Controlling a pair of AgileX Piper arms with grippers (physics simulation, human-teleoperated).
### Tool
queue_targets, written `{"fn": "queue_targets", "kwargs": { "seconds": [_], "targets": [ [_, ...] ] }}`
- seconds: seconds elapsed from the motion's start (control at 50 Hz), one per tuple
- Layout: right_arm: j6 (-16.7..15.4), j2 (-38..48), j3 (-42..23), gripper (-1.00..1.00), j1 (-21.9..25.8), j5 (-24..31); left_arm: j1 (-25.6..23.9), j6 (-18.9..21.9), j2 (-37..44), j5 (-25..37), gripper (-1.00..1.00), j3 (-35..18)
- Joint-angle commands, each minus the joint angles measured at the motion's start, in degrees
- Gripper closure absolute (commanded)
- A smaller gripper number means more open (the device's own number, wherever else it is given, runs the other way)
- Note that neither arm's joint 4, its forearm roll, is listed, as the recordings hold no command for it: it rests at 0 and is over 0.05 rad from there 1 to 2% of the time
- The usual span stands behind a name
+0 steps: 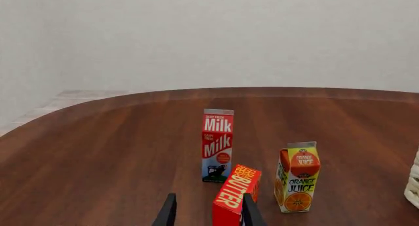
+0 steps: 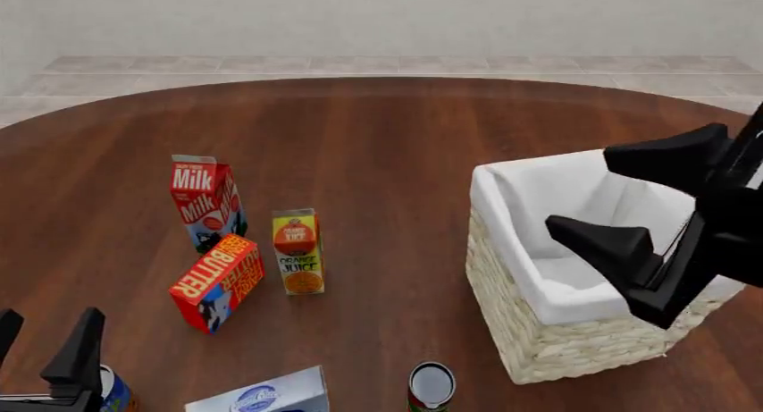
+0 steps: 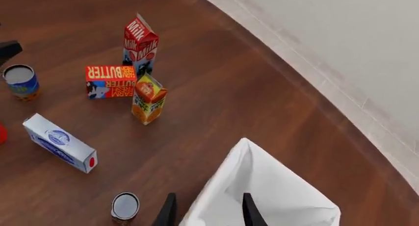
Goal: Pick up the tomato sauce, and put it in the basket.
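Observation:
The tomato sauce (image 2: 431,387) is a small red-labelled can with a silver top, upright at the table's near edge, just left of the basket's front corner; it also shows in the right wrist view as the tomato sauce (image 3: 124,207). The pale wicker basket (image 2: 560,340) with white lining stands at the right, with a white corner of the basket (image 3: 262,191) close under the right wrist camera. My right gripper (image 2: 581,190) hangs open above the basket with nothing held. My left gripper (image 2: 48,327) is open at the near left, far from the can.
A milk carton (image 2: 205,202), an orange juice carton (image 2: 297,251) and a tipped butter box (image 2: 218,281) cluster at centre left. A blue-and-orange can (image 2: 113,390) sits beside my left gripper. A white-and-blue box (image 2: 263,396) lies at the near edge.

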Motion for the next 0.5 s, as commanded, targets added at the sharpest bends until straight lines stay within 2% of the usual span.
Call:
{"fn": "queue_targets", "kwargs": {
  "seconds": [0.02, 0.1, 0.5],
  "targets": [
    [0.9, 8.4, -6.8, -1.0, 2.9, 4.3, 0.0, 0.0, 0.0, 0.1, -1.0, -0.1],
    [0.7, 9.9, -8.7, -1.0, 2.8, 5.4, 0.0, 0.0, 0.0, 0.1, -1.0, -0.1],
    [5.3, 21.1, -15.0, -1.0, 6.0, 7.2, 0.0, 0.0, 0.0, 0.1, -1.0, -0.1]
  ]
}}
